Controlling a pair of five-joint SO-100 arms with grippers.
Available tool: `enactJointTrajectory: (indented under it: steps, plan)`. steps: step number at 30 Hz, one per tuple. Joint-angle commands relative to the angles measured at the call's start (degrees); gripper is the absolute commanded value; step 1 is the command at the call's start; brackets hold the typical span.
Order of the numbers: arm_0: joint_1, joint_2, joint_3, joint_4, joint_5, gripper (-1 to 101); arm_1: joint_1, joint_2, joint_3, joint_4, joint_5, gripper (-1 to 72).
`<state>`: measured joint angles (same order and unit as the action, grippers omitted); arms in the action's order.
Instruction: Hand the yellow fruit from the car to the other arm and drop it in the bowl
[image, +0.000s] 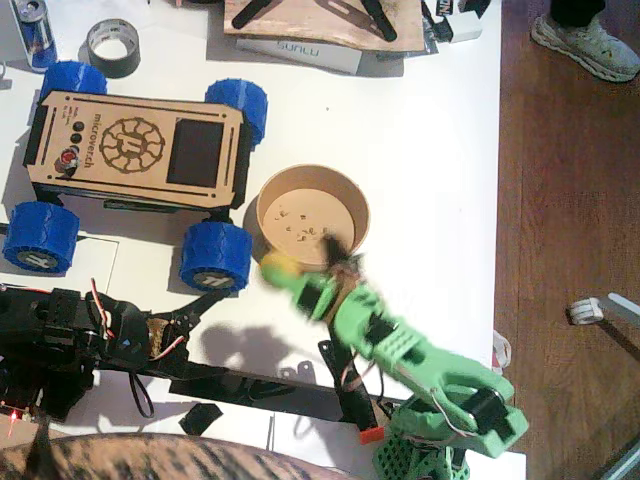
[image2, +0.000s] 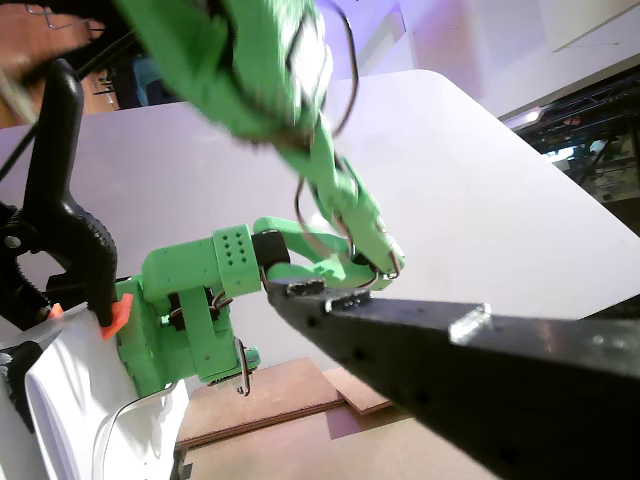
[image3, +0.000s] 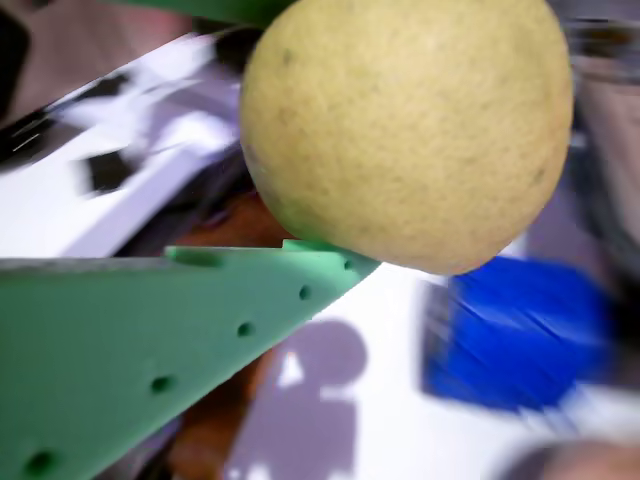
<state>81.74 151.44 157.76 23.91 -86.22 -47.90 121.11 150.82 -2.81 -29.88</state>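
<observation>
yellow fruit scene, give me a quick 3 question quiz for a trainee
1. True or false: the yellow fruit already lies inside the bowl.
2. Which gripper holds the fruit? A) the left gripper on the black arm B) the right gripper on the green arm C) neither
3. Fill in: the fruit sits between the bowl and the car's front blue ____.

Key
1. False: it is just outside the rim, in the gripper.
2. B
3. wheel
</observation>
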Motion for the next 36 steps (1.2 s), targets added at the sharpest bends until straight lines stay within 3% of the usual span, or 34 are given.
enactJointTrajectory:
  steps: [1,7,10,11,17,25,33,36]
  plan:
    - [0.3,0.3,-0.9,-1.0,-0.6,53,7.8,-1.9,-6.0,0.6,4.0,-0.1]
    - [0.3,0.3,-0.9,0.1,-0.5,45,14.9,-11.2,-14.6,4.7,10.6,-0.1]
    - [0.3,0.5,-0.9,1.0,0.0,7,16.2,-17.5,-20.5,6.8,13.7,-0.1]
    - [0.2,0.8,-0.9,1.3,0.1,1,16.5,-19.6,-22.6,7.6,14.7,-0.1]
    - [-5.0,6.7,-1.1,8.4,0.3,0,18.3,-31.6,-35.3,12.2,20.0,-0.1]
    - [-26.2,17.1,-1.7,33.3,2.3,0,19.6,-42.0,-49.0,19.0,23.8,-0.1]
    - [-43.5,15.8,-1.6,34.8,29.9,0,20.2,-48.7,-58.0,23.6,26.0,-0.1]
    - [-53.1,18.0,-1.1,38.9,39.4,0,20.3,-50.6,-60.3,24.7,26.5,-0.1]
